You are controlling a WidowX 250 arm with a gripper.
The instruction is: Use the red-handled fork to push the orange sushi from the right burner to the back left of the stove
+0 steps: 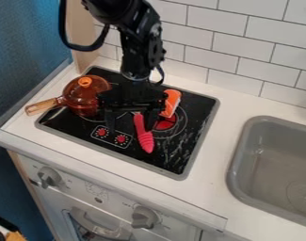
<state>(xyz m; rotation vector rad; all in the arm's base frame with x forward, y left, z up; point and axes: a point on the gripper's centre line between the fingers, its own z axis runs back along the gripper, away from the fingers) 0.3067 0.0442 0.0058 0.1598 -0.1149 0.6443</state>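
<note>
While my hand (pixel 130 128) hangs over the black stove top (pixel 186 153), its fingers stand apart, one on each side of the pink utensil (pixel 145 139), and they are not clamped on it. This utensil lies on the stove top, its ribbed end towards the front; its other end goes under my hand, so I cannot tell its full shape. Just beside my hand, towards the sink (pixel 281 141), is an orange and white thing (pixel 172 101), partly covered by my hand, and I cannot say what it is. On the other side, the amber pot (pixel 81 92) with its amber handle (pixel 43 106) stands very near, and my hand hides part of its edge. The sink is cut off by the view's edge, and it is set in the white tabletop (pixel 208 186).
</note>
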